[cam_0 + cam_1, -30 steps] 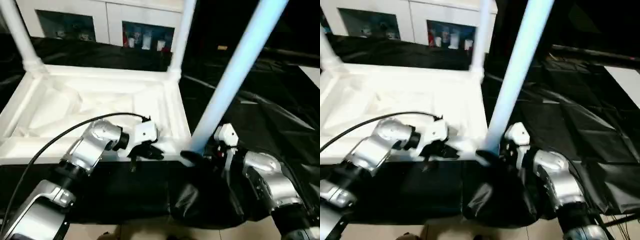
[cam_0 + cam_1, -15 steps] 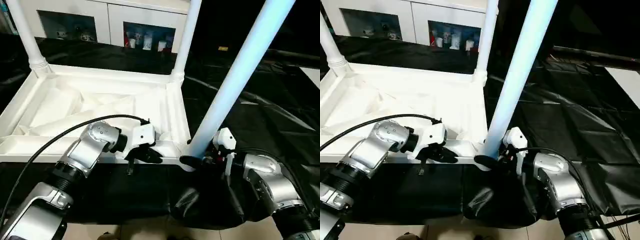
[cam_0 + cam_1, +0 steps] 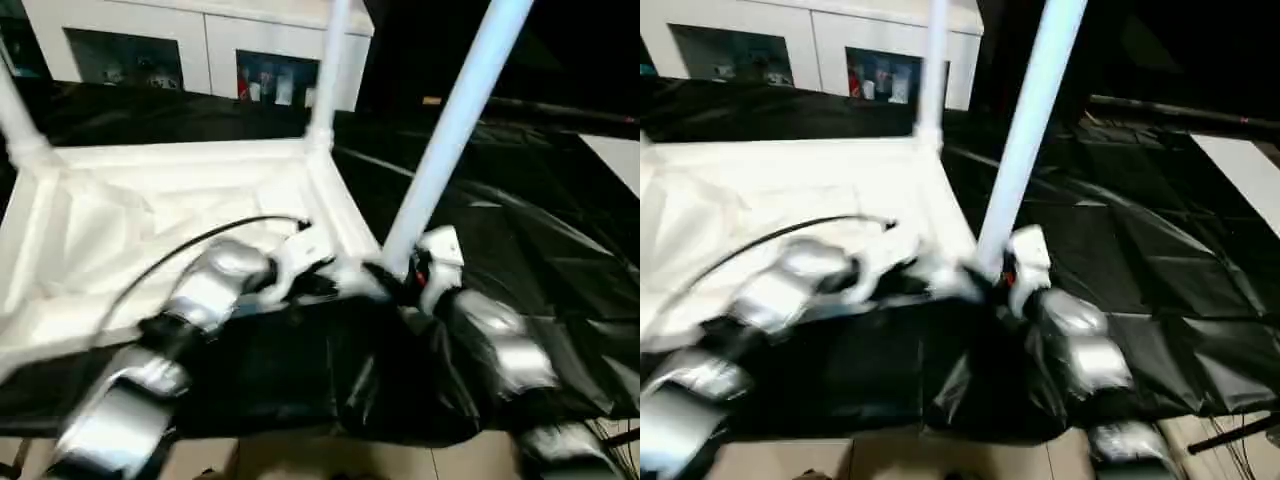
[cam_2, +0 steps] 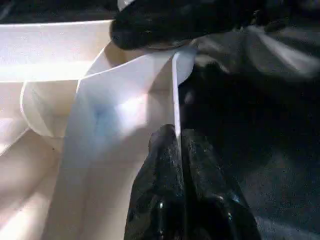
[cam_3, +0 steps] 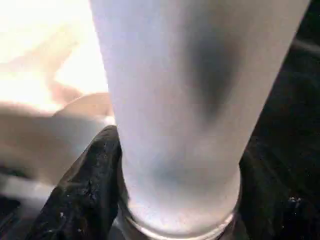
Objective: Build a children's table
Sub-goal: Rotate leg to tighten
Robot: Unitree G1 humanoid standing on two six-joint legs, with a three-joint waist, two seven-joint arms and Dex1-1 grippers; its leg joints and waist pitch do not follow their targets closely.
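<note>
The white plastic rectangular table top [image 3: 180, 215] is laid upside down on a black plastic sheet [image 3: 520, 230], its ribbed underside facing up. Two long white tapered tube legs are seen standing in the far corner sockets: the far left leg [image 3: 15, 115] and the far right leg [image 3: 328, 70]. A third white tube leg [image 3: 450, 125] is planted at the near right corner of the top and leans away to the right as it rises.

The left gripper [image 4: 179, 150] is clenched on the thin near rim [image 4: 176, 95] of the table top, right beside that near right corner; in the left wrist view the edge is seen pinched between the two black fingers [image 4: 160, 170]. A black cable [image 3: 200, 240] arcs over the silver left forearm [image 3: 190, 310].

The right gripper [image 3: 400, 285] is closed around the base of the third leg, with its black fingers [image 5: 87, 185] seen on either side of the tube just above the flared end seated at the corner socket.

A white cabinet with glass doors [image 3: 200, 60] stands behind the black sheet.
</note>
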